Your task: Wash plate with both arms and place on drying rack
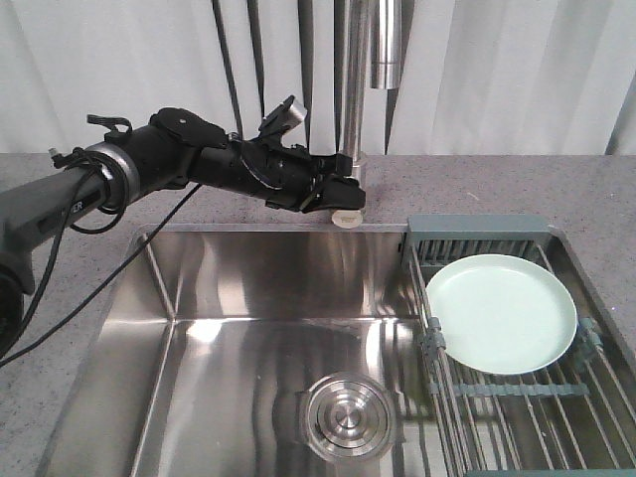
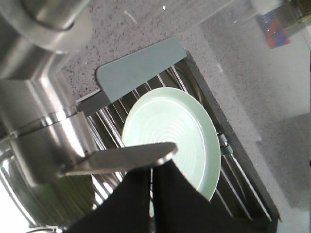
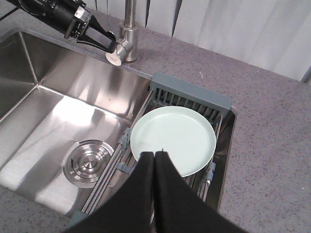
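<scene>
The pale green plate (image 1: 502, 313) lies face up on the wire bars of the drying rack (image 1: 477, 231), at the sink's right end. My left gripper (image 1: 343, 199) reaches to the base of the faucet. In the left wrist view its black fingers (image 2: 136, 194) are pressed together, with their tips right under the flat steel faucet lever (image 2: 121, 158). The plate (image 2: 189, 121) shows beyond them. My right gripper (image 3: 154, 154) is shut and holds nothing. It hovers well back from the plate (image 3: 180, 136) on the rack (image 3: 189, 94). The right arm is outside the front view.
The steel sink basin (image 1: 248, 288) has a round drain cover (image 1: 348, 417) near its front. The tall faucet column (image 1: 353, 79) rises behind the sink's back edge. Grey speckled counter (image 3: 272, 145) surrounds the sink, and a white curtain hangs behind.
</scene>
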